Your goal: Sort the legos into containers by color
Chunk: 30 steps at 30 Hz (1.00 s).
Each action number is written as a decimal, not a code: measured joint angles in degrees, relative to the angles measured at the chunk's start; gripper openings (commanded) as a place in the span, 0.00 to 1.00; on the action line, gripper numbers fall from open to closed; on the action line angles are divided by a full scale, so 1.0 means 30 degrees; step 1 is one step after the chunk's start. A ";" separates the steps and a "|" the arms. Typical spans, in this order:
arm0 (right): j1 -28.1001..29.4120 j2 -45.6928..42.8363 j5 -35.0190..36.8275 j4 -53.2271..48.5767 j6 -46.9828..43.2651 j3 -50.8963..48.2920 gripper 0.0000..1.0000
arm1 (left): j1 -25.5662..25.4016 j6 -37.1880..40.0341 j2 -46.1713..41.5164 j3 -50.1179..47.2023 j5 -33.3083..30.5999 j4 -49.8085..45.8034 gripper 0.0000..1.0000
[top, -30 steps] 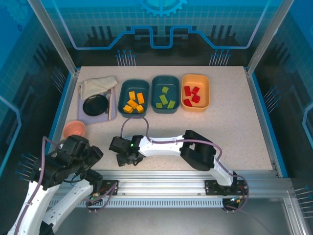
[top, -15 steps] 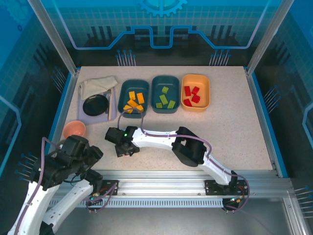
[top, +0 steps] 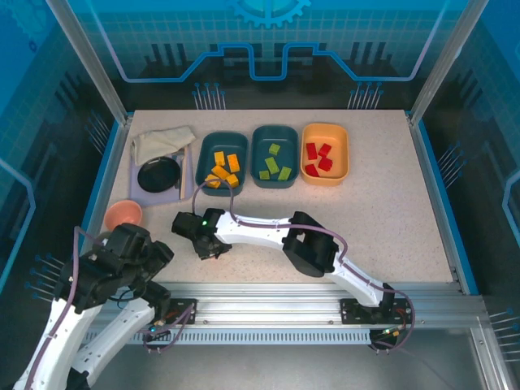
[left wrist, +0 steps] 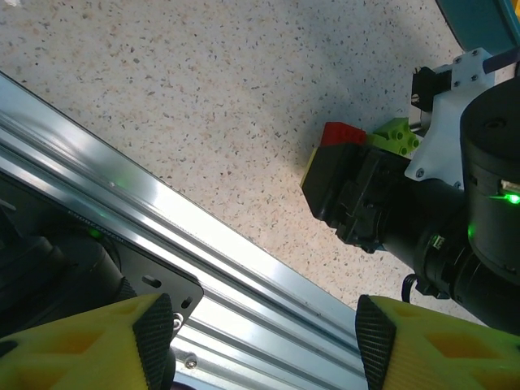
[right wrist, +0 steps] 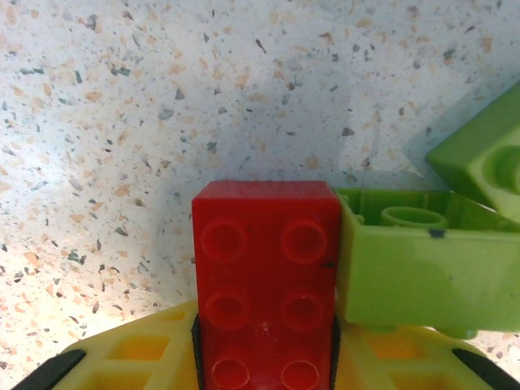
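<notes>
My right gripper (right wrist: 266,357) is closing on a red lego (right wrist: 266,276) lying on the speckled table, with the brick between the yellow fingers. A light green lego (right wrist: 418,264) touches its right side, and another green one (right wrist: 483,158) lies just beyond. From above, the right gripper (top: 211,246) sits low at the table's near left. The left wrist view shows the red lego (left wrist: 343,133) and a green lego (left wrist: 396,134) at that gripper's tip. My left gripper (left wrist: 264,341) hangs open over the front rail, holding nothing. The containers stand at the back: a teal tub (top: 202,154) with orange-yellow legos, a teal tub (top: 257,158) with green ones, an orange tub (top: 344,154) with red ones.
A pink bowl (top: 123,214) sits near the left arm. Behind it a black round dish (top: 158,173) and a folded cloth (top: 162,142) rest on a lavender tray. An aluminium rail (left wrist: 203,244) runs along the table's near edge. Blue frame walls border the table.
The right arm has reached further left and a little away from the rail, and its jaws are closing on the red lego. The left arm has stayed put.
</notes>
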 measured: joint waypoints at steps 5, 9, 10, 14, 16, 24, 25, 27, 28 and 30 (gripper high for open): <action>0.0211 -0.0007 0.0226 -0.0007 -0.0546 0.0000 0.29 | 0.0000 -0.0044 -0.0517 -0.0619 0.0051 0.0270 0.65; 0.0270 -0.0321 -0.0015 0.0080 -0.0947 -0.0197 0.27 | 0.0000 -0.0488 -0.0699 -0.0656 -0.0197 -0.0306 0.66; 0.0270 -0.0634 -0.0124 0.0160 -0.1013 -0.0466 0.27 | 0.0000 -0.0619 -0.0699 -0.0656 -0.0379 -0.0525 0.66; 0.0087 -0.3155 -0.0714 0.0386 -0.1231 -0.1989 0.26 | 0.0000 -0.1239 -0.0685 -0.0648 -0.0743 -0.0918 0.66; -0.0175 -0.4663 -0.1042 0.0619 -0.1362 -0.2630 0.26 | 0.0000 -0.1479 -0.0597 -0.0648 -0.0736 -0.0685 0.66; -0.3774 -1.0018 -0.1974 0.1406 -0.2433 -0.4758 0.25 | 0.0000 -0.1610 0.2288 -0.0925 0.1690 0.5275 0.66; -0.4641 -1.0513 -0.2033 0.1464 -0.2725 -0.5107 0.25 | 0.0000 -0.1610 0.3111 -0.0984 0.2164 0.6455 0.66; -0.6186 -1.1183 -0.2106 0.1501 -0.3220 -0.5654 0.25 | 0.0000 -0.1596 0.4721 -0.0984 0.2958 0.8590 0.66; -0.7198 -1.1446 -0.2171 0.1501 -0.3541 -0.5923 0.25 | -0.0007 -0.1588 0.5676 -0.0954 0.3366 0.9719 0.66; -0.9012 -1.1650 -0.2280 0.1501 -0.4116 -0.6207 0.25 | -0.0007 -0.1566 0.7614 -0.0721 0.3985 1.1504 0.66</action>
